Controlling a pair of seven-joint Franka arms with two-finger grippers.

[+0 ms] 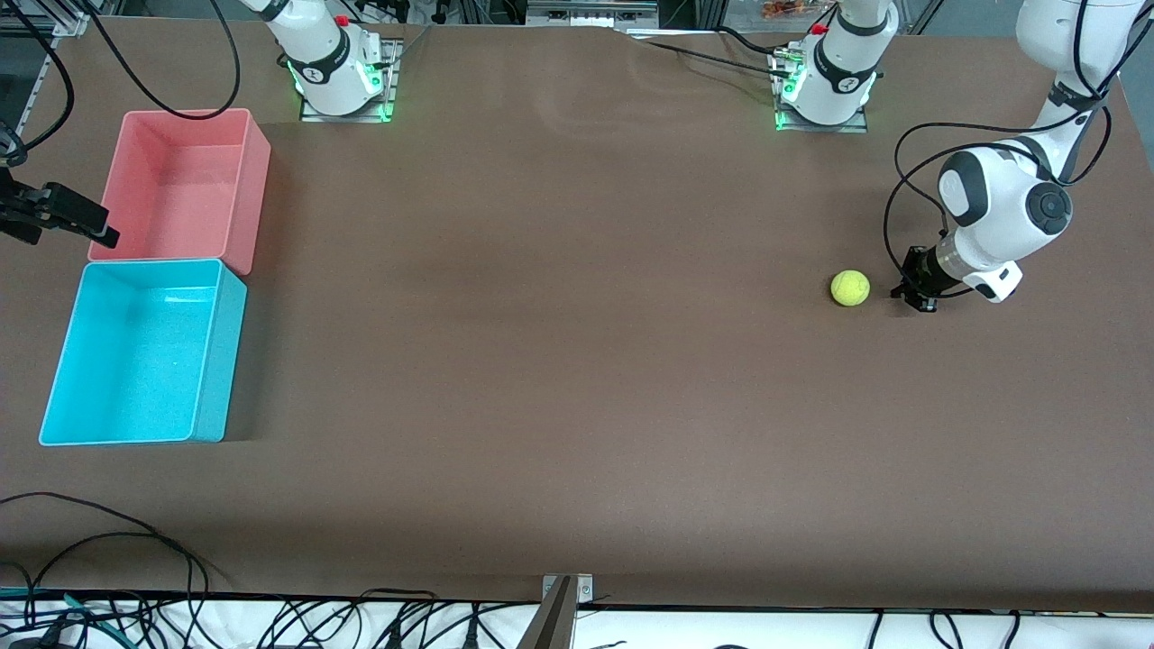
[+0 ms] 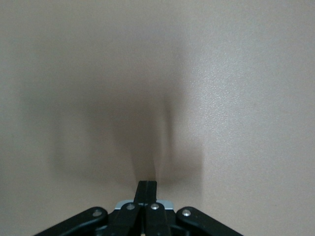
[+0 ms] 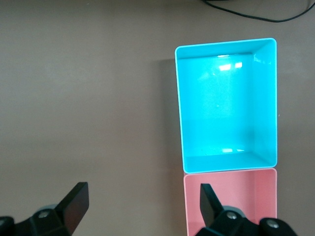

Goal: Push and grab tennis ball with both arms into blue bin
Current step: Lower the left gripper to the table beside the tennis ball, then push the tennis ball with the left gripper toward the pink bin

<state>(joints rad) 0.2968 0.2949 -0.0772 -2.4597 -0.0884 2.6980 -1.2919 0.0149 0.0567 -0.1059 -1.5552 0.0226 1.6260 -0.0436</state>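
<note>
The tennis ball (image 1: 849, 287) lies on the brown table toward the left arm's end. My left gripper (image 1: 912, 296) is shut and empty, low at the table beside the ball on the side toward the left arm's end, a small gap away. In the left wrist view its fingers (image 2: 146, 186) are pressed together over bare table and the ball is out of view. The blue bin (image 1: 144, 351) stands open and empty at the right arm's end. My right gripper (image 1: 72, 236) is open and empty, held high by the bins; the right wrist view shows it (image 3: 142, 191) over the table with the blue bin (image 3: 226, 103) below.
A pink bin (image 1: 185, 185) stands against the blue bin, farther from the front camera; it also shows in the right wrist view (image 3: 231, 201). Cables lie along the table's front edge (image 1: 108, 541). The arm bases (image 1: 343, 77) (image 1: 825, 86) stand at the back.
</note>
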